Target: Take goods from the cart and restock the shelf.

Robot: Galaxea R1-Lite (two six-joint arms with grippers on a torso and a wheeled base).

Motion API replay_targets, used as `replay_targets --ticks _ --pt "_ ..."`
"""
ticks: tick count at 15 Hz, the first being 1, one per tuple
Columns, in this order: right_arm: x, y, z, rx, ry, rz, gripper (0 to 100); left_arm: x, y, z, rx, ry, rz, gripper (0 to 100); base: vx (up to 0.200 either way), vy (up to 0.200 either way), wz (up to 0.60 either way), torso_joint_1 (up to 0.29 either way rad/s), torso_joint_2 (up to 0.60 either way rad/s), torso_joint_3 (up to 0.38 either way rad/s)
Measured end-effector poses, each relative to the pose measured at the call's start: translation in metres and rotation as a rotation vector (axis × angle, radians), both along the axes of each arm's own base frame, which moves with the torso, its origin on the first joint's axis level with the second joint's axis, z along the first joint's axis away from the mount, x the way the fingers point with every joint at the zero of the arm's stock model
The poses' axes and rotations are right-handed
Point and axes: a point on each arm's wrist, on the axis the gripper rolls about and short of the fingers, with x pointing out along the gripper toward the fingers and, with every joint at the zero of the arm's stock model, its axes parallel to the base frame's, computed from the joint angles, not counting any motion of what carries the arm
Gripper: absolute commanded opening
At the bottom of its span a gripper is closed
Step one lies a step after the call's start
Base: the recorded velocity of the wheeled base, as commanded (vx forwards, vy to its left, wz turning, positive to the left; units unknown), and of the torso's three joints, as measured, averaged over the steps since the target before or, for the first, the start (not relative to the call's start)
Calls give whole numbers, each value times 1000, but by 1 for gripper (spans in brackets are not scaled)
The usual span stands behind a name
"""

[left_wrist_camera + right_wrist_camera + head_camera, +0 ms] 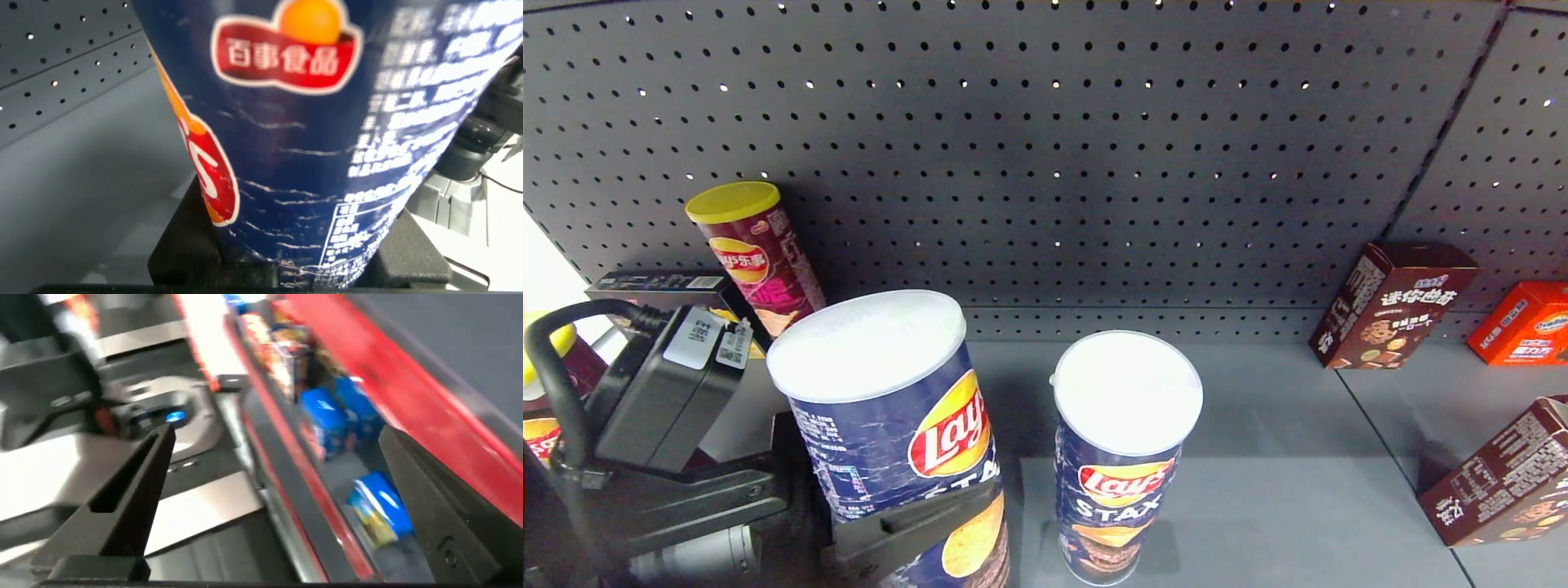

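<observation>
Here's the left tool [878,527] at the lower left of the frame, clamped on a blue chip can [882,408], one black finger [923,510] across the front of its lower body. The can is upright with its white lid on; its base is hidden, so I can't tell whether it touches the shelf [1298,506]. In the left wrist view the tool [298,265] squeezes the can [327,139] from both sides.

Just right of it, at bottom centre, a second blue can [1123,457] stands on the shelf, apart from the first. In the upper left, a maroon can [756,253] with a yellow lid sits against the pegboard [1094,163], a black box [662,283] beside it.

Over on the right edge: two brown boxes [1392,306] [1499,474] and an orange box [1523,322].

The right tool [278,506] hangs with its fingers wide apart, holding nothing, in front of the red-railed shelves [384,359] (blurred, but blue packs [339,416] show on a lower one).
</observation>
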Motion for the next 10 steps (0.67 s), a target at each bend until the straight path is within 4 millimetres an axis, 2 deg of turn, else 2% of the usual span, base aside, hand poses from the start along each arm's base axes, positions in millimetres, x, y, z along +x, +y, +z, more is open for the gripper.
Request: replay_targets --ticks 10 --pt "-4 -4 0 58 -35 -265 100 -4 3 -4 6 9 0 0 0 0 0 0 0 0"
